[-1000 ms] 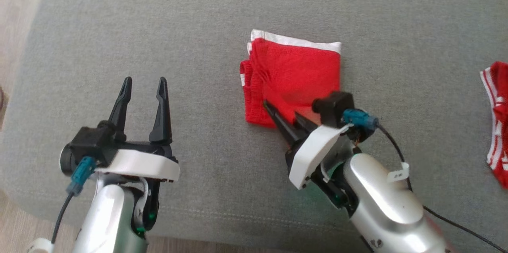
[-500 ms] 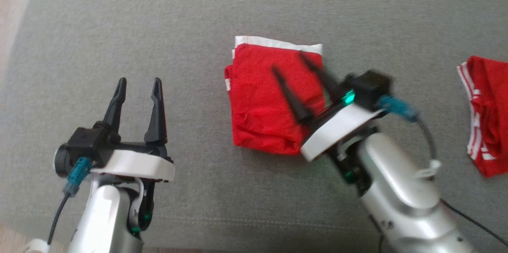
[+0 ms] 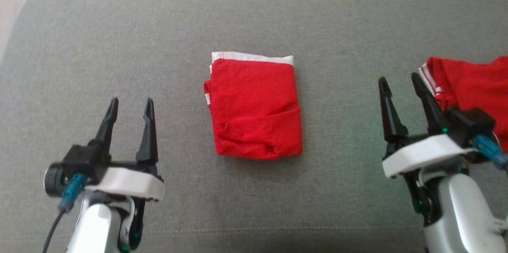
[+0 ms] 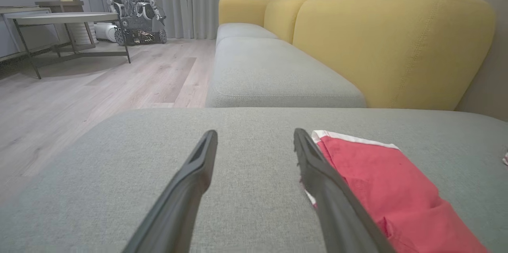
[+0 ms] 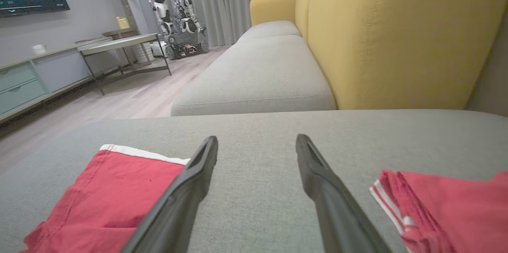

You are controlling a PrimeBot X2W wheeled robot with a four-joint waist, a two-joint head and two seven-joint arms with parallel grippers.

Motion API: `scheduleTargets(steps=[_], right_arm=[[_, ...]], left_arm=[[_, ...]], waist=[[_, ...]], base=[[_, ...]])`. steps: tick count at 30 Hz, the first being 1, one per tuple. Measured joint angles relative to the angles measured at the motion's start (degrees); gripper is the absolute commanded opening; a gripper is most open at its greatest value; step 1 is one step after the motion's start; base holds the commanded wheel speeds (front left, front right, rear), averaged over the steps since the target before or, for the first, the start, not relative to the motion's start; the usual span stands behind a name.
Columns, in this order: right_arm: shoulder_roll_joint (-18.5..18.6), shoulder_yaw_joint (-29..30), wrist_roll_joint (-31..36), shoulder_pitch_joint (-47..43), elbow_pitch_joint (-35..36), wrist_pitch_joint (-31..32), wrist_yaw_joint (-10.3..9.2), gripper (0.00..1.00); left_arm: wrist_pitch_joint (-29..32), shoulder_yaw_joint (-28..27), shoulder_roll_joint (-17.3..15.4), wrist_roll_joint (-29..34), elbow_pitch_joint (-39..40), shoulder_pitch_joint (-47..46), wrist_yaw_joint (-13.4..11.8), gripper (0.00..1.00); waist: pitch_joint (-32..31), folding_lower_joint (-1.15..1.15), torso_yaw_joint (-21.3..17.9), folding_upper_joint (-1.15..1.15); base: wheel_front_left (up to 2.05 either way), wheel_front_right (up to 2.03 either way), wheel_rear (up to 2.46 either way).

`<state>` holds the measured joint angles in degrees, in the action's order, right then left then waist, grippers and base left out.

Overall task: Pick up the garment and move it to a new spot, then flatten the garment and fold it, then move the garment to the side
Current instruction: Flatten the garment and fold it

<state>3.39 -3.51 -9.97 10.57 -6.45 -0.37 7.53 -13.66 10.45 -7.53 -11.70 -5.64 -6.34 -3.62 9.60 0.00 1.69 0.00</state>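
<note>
Claws spread and empty on both sides: left gripper [image 3: 131, 101] and right gripper [image 3: 398, 77] held low, well apart from the cloth, likely to leave the fold undisturbed. Between them, mid-cushion on the grey sofa seat [image 3: 254, 14], the garment [image 3: 256, 106]: red knit, white band along the far edge, folded into a soft, slightly rumpled rectangle. Just beside the right fingers, a second red garment [image 3: 468, 82], white-striped, crumpled. Looks ready for the move aside.

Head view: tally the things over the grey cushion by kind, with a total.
Red garments: 2, the folded garment and the second garment at the right edge.
Pincers: 2, left pincer and right pincer, both open.
Total: 4.
</note>
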Motion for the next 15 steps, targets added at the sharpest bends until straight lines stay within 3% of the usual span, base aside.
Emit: scheduleTargets(steps=[15], right_arm=[[-0.51, 1.99, 3.09, -9.75, 9.11, 5.12, 0.00, 1.00]], left_arm=[[2.77, 1.43, -1.52, 0.45, 2.00, 6.75, -1.47, 1.00]], waist=[[-5.61, 0.00, -1.27, 0.00]], base=[[0.00, 0.00, 0.00]])
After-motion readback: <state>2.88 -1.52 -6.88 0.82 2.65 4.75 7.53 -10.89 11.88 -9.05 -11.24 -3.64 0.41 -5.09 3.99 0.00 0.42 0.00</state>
